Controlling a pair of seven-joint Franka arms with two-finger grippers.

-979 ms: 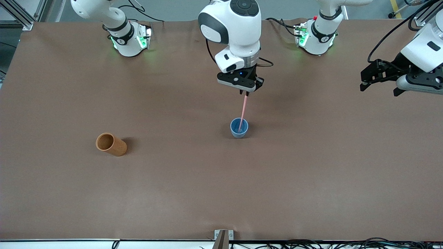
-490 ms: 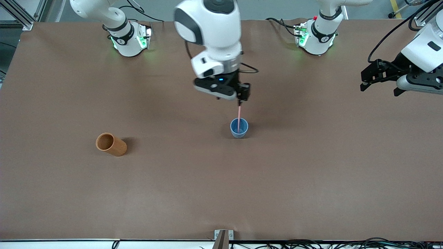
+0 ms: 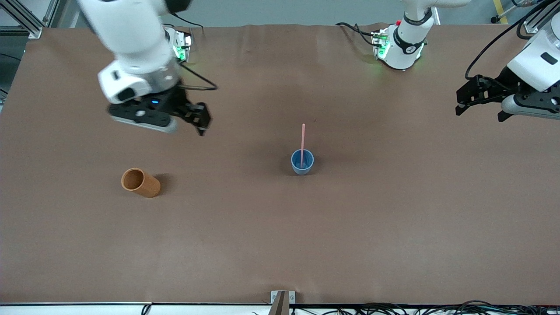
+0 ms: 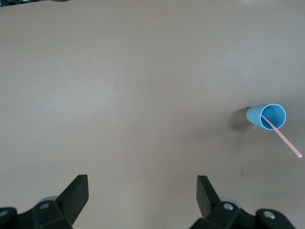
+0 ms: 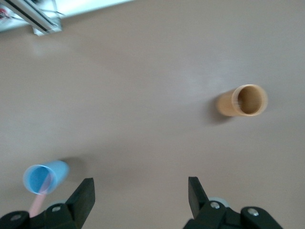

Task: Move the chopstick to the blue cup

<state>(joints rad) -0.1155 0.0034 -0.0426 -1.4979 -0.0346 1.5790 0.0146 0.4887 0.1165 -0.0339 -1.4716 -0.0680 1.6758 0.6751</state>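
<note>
The pale-pink chopstick (image 3: 302, 139) stands with its lower end inside the small blue cup (image 3: 302, 162) near the middle of the table, leaning on the rim, and nothing holds it. My right gripper (image 3: 197, 119) hangs open and empty over bare table, between the blue cup and the orange cup, toward the right arm's end. The right wrist view shows the blue cup (image 5: 44, 177) with the chopstick (image 5: 37, 201) beside my open right gripper (image 5: 141, 185). My left gripper (image 3: 479, 111) waits open at the left arm's end. In its wrist view the gripper (image 4: 142, 183) is empty, with cup (image 4: 267, 116) and chopstick (image 4: 285, 140) far off.
An orange-brown cylindrical cup (image 3: 141, 183) stands toward the right arm's end, nearer the front camera than the right gripper; it also shows as the orange cup (image 5: 243, 100) in the right wrist view. The brown table surface (image 3: 393, 218) surrounds both cups.
The right gripper opened and let go of the chopstick, which stays in the blue cup. It then swung away toward the right arm's end. The left arm has not moved.
</note>
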